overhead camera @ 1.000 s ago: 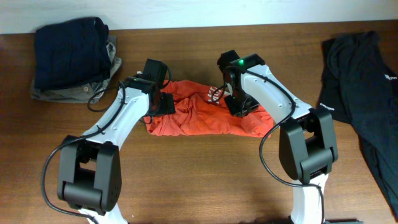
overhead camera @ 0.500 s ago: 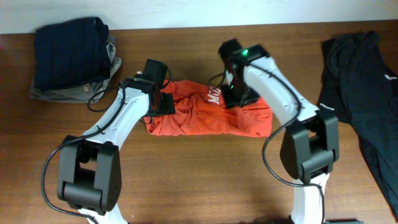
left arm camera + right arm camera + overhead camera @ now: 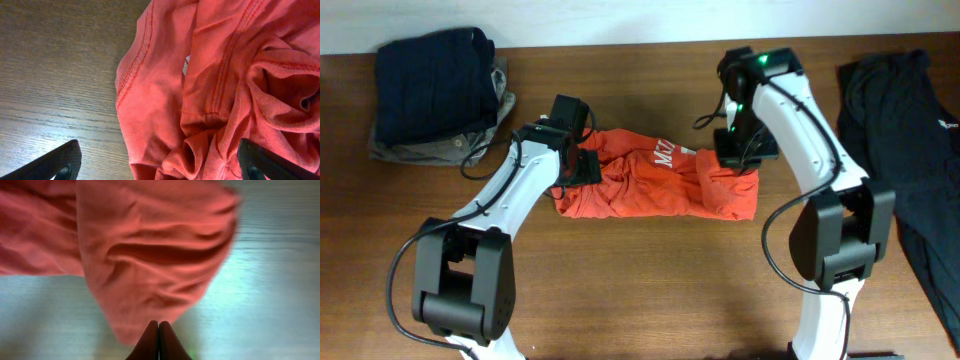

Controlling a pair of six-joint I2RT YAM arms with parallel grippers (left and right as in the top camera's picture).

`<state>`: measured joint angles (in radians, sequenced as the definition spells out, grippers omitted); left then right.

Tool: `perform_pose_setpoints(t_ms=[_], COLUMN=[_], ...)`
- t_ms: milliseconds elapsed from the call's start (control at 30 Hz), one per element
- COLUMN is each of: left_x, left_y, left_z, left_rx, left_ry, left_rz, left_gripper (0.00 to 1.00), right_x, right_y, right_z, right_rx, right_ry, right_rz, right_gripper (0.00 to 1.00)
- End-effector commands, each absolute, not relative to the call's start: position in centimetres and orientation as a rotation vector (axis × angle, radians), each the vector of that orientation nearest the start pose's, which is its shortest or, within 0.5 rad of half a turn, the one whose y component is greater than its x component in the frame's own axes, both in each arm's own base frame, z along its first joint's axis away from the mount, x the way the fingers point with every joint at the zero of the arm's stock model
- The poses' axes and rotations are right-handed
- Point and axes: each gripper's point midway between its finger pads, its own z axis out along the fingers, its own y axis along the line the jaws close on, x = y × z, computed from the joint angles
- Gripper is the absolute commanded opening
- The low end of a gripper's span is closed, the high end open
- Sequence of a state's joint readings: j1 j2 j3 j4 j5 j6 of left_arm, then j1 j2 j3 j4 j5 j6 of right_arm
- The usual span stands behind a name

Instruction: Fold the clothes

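Right gripper (image 3: 745, 150) had swung from mid-shirt out to the T-shirt's (image 3: 650, 185) right end, but that end had stayed where it was (white chest lettering (image 3: 664, 157) hadn't shifted either). Left arm hadn't budged.

T-shirt lay as a crumpled band across the middle of the table (image 3: 640, 290), between the two arms, nowhere near flat.

Right fingertips (image 3: 152, 341) were pressed together. The wrist view showed cloth lying just beyond them but none visibly between them, so I couldn't tell if a thin edge was caught. My read: it went for the right hem or sleeve to pull the band straight.

Left gripper (image 3: 582, 165) hung over the left end with fingers (image 3: 60, 161) spread wide, a ribbed hem and bunched folds framed between them, nothing held. Probably staged there to take the opposite end so both sides could be tensioned together.

Folded navy and grey stack (image 3: 435, 95) sat far left and black garment (image 3: 905, 130) far right, both well apart from the shirt. Judged stage: flattening, no fold made yet.
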<state>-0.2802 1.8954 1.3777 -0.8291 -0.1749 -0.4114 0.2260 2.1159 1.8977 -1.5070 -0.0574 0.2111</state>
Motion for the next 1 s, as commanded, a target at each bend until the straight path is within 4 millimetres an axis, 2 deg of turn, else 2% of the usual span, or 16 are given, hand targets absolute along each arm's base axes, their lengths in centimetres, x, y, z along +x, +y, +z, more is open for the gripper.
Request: perform_pose_setpoints(t_ms=[0,100,200,300,400,467,567,700,800,867,967], left_x=[39.3,39.3,39.4,39.5,39.4,39.3,39.1,39.1,39.1,39.1,39.1], left_y=[-8.2,-8.2,-8.2,-8.2,-8.2,-8.2,-8.1,-8.1,-8.1,-8.1,-8.1], left_z=[6.0,6.0,6.0,6.0,6.0,6.0,6.0,6.0,6.0,6.0,6.0], left_rx=[-0.206,-0.206,-0.206,-0.206,-0.206,-0.206,-0.206,-0.205,-0.205,-0.205,-0.205], left_ry=[2.858,2.860,2.856,2.853,2.855,2.859,2.865,2.866,2.866,2.866,2.867], left_rz=[0.122,0.123,0.120,0.118,0.120,0.122,0.126,0.127,0.127,0.126,0.126], left_gripper=[0.99,0.99,0.99,0.99,0.99,0.99,0.99,0.99,0.99,0.99,0.99], right_x=[34.3,33.0,32.8,33.7,35.2,36.1,37.6,39.5,40.2,40.4,40.4], right_y=[11.3,12.2,14.0,15.6,16.9,17.1,16.5,14.9,13.7,13.0,12.6], right_z=[8.4,5.7,3.3,1.9,1.7,2.3,4.5,8.9,11.4,12.1,12.2], right_rx=[-0.017,-0.028,-0.042,-0.070,-0.052,-0.058,-0.048,-0.061,-0.090,-0.095,-0.133], right_ry=[3.353,3.386,3.357,3.283,3.205,3.174,3.141,3.080,3.059,3.050,3.031], right_rz=[0.181,0.247,0.387,0.499,0.574,0.578,0.578,0.575,0.577,0.581,0.684], right_gripper=[0.04,0.04,0.04,0.04,0.04,0.04,0.04,0.04,0.06,0.09,0.10])
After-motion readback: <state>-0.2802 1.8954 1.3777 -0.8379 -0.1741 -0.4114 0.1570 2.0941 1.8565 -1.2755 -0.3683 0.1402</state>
